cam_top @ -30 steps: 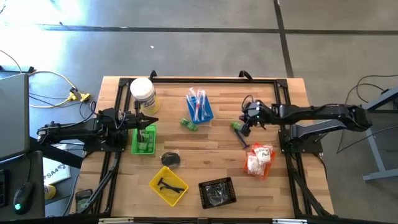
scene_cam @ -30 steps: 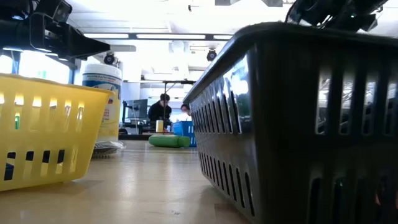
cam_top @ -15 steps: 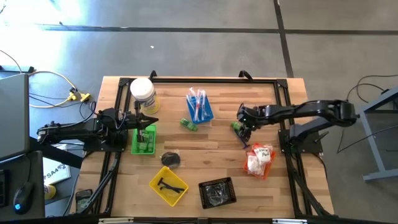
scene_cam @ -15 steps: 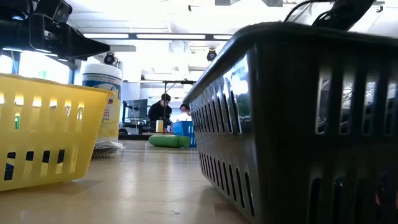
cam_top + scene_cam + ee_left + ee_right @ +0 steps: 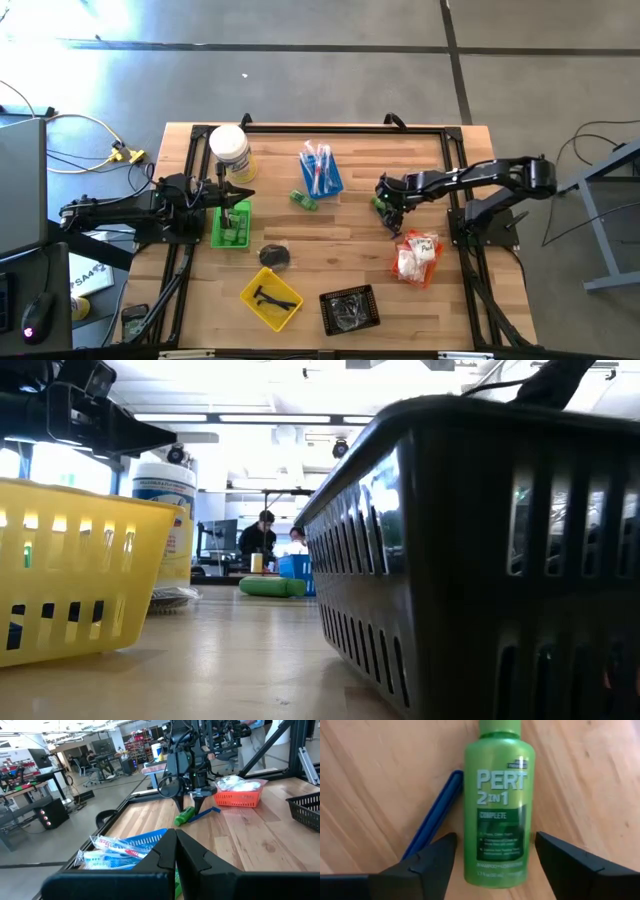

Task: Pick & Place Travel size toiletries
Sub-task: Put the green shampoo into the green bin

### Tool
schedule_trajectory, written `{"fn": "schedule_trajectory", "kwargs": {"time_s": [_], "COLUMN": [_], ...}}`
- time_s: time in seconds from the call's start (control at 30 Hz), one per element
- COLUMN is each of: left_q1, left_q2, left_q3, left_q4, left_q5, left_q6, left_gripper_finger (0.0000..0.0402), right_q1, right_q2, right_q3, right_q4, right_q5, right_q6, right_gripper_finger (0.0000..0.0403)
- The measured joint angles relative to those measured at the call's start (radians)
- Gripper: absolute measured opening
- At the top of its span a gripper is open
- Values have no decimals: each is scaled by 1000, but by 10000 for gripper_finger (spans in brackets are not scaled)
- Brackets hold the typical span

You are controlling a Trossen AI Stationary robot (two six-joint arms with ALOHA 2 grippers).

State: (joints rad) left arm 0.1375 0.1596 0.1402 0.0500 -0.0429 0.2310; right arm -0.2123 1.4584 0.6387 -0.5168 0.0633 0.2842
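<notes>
Since a second ago, right gripper [image 5: 388,200] brought in from farther right and lowered over the small green plastic shampoo bottle [image 5: 498,800]; jaws sprung from closed to wide in that time; reads as the approach finished and the grasp about to begin. Fingers [image 5: 427,861] now spread wide, one on either side of the bottle lying flat on the wooden table [image 5: 350,250], a gap on both sides, nothing held or touched. Thin blue razor [image 5: 432,817] lying just beside the bottle, close enough to get caught in the closing; orange slotted plastic tray [image 5: 417,258] with white sachets near. Left gripper [image 5: 236,194] unmoved, pressed closed and empty, above the green slotted plastic tray [image 5: 231,226].
</notes>
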Motion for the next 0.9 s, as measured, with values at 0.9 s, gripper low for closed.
{"fn": "schedule_trajectory", "kwargs": {"time_s": [0.9], "left_q1": [0], "left_q2": [0], "left_q3": [0], "left_q4": [11], "left_q5": [0], "left_q6": [-1], "left_gripper_finger": [0], "right_q1": [-12], "right_q2": [-204], "right_q3": [-2], "right_q4": [455], "right_q5": [-72], "right_q6": [-68], "right_gripper_finger": [175]}}
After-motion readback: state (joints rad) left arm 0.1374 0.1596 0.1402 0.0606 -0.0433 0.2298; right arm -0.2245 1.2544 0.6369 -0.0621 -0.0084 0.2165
